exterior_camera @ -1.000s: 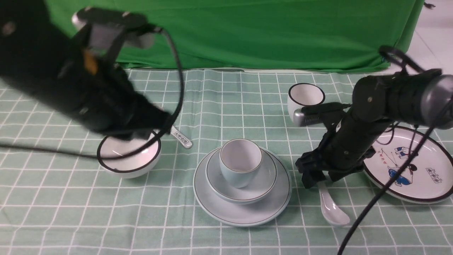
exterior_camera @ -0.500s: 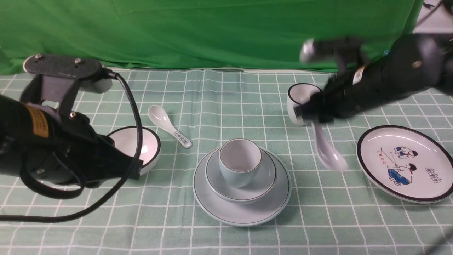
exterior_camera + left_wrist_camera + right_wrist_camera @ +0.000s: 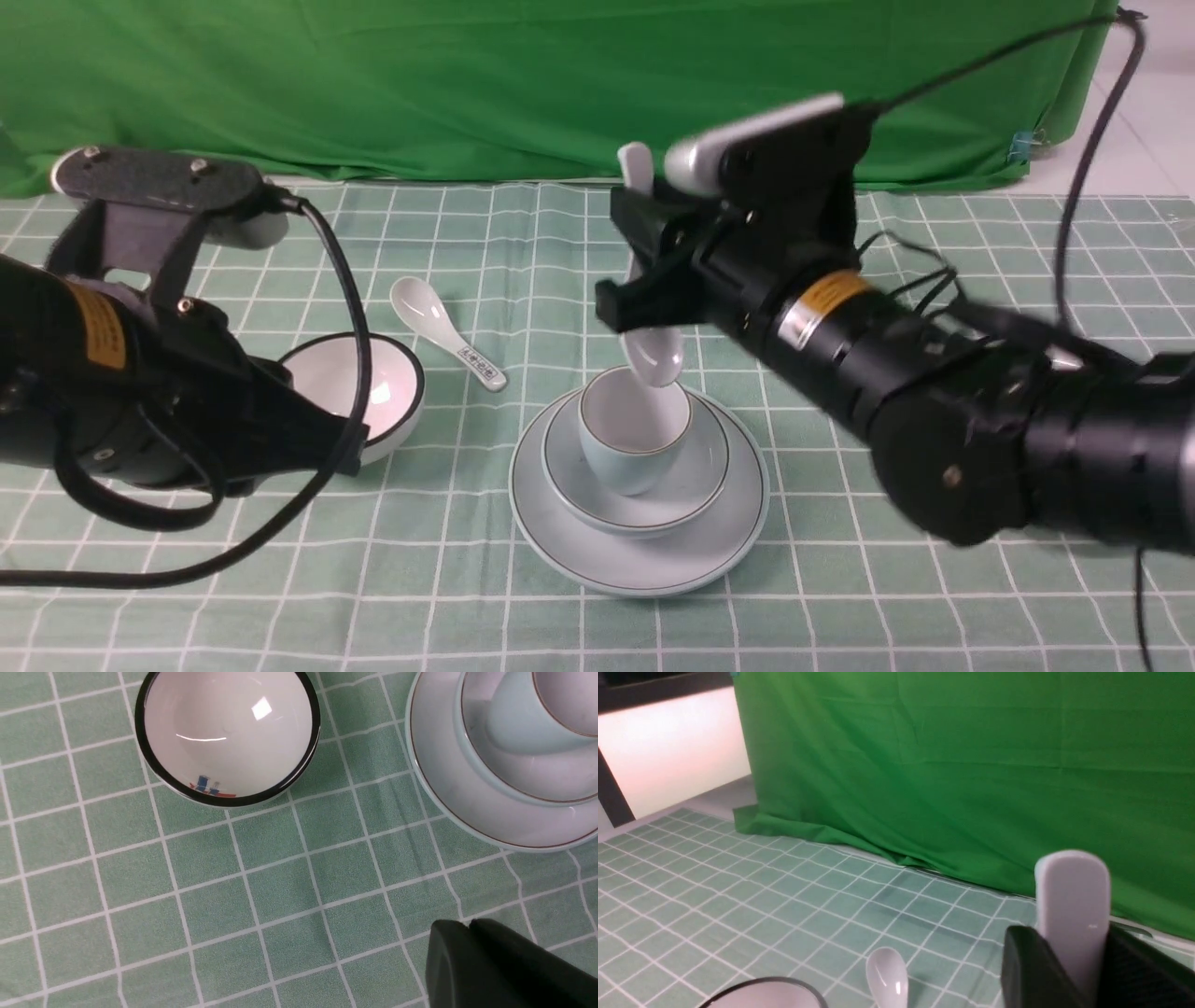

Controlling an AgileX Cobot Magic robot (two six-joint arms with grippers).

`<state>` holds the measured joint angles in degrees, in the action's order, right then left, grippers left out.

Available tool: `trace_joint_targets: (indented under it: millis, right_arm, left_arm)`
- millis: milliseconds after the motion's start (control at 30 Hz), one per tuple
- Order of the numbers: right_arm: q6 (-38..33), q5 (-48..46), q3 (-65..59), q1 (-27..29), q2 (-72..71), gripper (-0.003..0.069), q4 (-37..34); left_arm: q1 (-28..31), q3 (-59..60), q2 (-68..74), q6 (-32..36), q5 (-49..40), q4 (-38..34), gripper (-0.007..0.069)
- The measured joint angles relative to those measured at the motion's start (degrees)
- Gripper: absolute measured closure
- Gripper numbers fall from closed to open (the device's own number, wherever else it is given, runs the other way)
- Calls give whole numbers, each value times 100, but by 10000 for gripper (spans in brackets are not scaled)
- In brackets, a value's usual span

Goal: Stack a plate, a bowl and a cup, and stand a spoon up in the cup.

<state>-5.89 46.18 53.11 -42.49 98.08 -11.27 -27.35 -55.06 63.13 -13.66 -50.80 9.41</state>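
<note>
The right tool was clamped on the handle of the plain white spoon. It held the spoon nearly upright, scoop down, right over the mouth of the cup; whether the scoop had dipped below the rim could not be told. The cup sat in the bowl, and the bowl on the plate.

The likely trouble was that glazed ceramic in a narrow grip could slip or swing. A scoop lowered off-centre could catch the rim and tip the small cup or shift the stack. Released too high, the spoon might chip the cup or topple out.

The left tool, jaws together and empty, hung well above the counter beside the black-rimmed bowl, clear of the stack. The patterned-handle spoon lay apart, and nothing blocked the descent.
</note>
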Motion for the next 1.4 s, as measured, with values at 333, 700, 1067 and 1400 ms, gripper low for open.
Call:
trace_joint_targets:
  millis: [333,700,1067,1400]
  right_arm:
    - [-127,430,-25,-106,682,484,-13]
    - [-244,-181,-25,-106,635,250,-32]
    - [-560,-5374,-31,263,-2683,602,-58]
    - [116,-5688,-1725,1664,-6797,638,507]
  left_arm:
    - [0,0,0,-6,-19,224,616]
    - [0,0,0,-24,47,291,616]
    - [0,0,0,-24,140,309,615]
    - [0,0,-21,-41,422,303,616]
